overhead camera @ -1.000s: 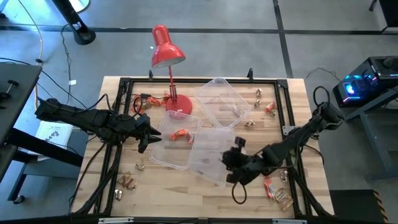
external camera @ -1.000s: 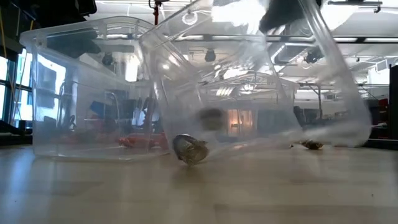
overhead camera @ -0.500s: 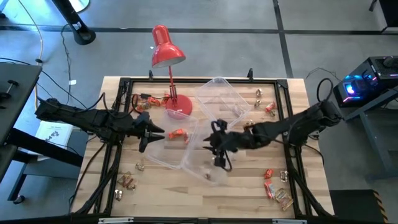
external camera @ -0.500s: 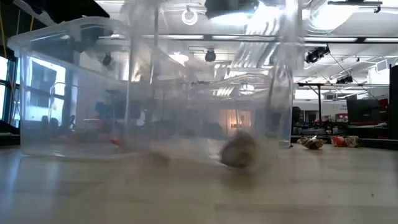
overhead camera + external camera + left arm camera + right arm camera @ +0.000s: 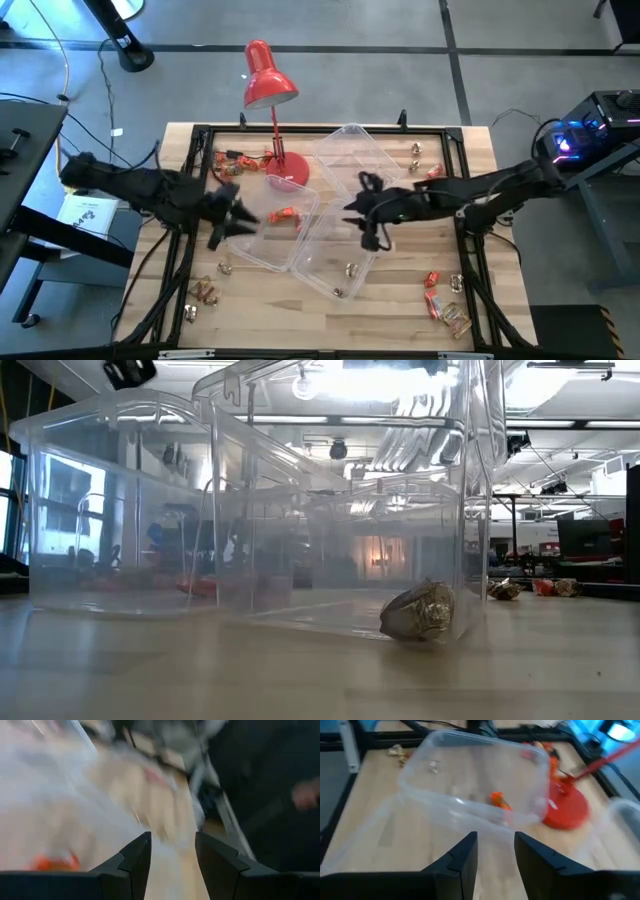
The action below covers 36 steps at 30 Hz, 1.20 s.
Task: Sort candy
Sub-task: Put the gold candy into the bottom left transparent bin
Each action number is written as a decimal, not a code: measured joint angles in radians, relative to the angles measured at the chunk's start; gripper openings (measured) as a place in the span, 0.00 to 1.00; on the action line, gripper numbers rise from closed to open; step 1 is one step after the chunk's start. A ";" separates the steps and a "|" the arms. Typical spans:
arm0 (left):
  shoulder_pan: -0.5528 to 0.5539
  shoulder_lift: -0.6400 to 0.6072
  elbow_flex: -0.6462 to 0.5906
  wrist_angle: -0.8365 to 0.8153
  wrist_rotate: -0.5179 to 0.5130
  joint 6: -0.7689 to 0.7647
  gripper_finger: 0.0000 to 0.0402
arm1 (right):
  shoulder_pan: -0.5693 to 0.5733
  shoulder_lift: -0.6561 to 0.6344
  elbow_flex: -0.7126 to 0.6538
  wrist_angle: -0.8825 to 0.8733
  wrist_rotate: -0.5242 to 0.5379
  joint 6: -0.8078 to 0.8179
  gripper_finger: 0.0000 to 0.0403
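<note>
One orange candy (image 5: 285, 215) lies between both empty grippers (left (image 5: 222, 212), right (image 5: 368, 207)), each parted.

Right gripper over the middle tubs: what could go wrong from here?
The right gripper, open and empty, hangs high over the clear tubs, which overlap and touch; a low move could shove them and spill the gold candy. The lamp base sits beside the tub with the orange candy, near the left gripper; it could be knocked.
</note>
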 joint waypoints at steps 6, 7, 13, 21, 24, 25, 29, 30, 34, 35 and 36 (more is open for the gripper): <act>-0.246 0.223 0.179 -0.397 0.105 -0.089 0.36 | 0.019 -0.074 0.000 -0.160 0.092 0.097 0.31; -0.293 0.257 0.182 -0.432 0.111 -0.112 0.36 | 0.022 -0.078 0.000 -0.174 0.100 0.108 0.31; -0.519 0.433 0.150 -0.485 0.051 -0.217 0.36 | 0.028 -0.082 0.000 -0.202 0.124 0.113 0.31; -0.563 0.518 0.004 -0.483 -0.102 -0.426 0.36 | 0.027 -0.082 0.000 -0.201 0.119 0.106 0.31; -0.560 0.514 -0.055 -0.467 -0.079 -0.552 0.36 | 0.028 -0.082 0.000 -0.207 0.118 0.116 0.31; -0.561 0.511 -0.067 -0.467 -0.079 -0.578 0.36 | 0.028 -0.082 0.000 -0.209 0.117 0.118 0.31; -0.564 0.509 -0.098 -0.440 -0.119 -0.599 0.36 | 0.028 -0.082 0.000 -0.211 0.118 0.120 0.31; -0.563 0.509 -0.107 -0.424 -0.136 -0.600 0.36 | 0.028 -0.082 0.000 -0.211 0.119 0.120 0.31; -0.563 0.512 -0.124 -0.372 -0.172 -0.602 0.36 | 0.028 -0.082 0.000 -0.211 0.119 0.121 0.31; -0.563 0.515 -0.124 -0.375 -0.175 -0.601 0.36 | 0.028 -0.082 0.000 -0.211 0.119 0.124 0.31; -0.563 0.516 -0.124 -0.377 -0.176 -0.599 0.36 | 0.028 -0.082 0.000 -0.211 0.119 0.126 0.31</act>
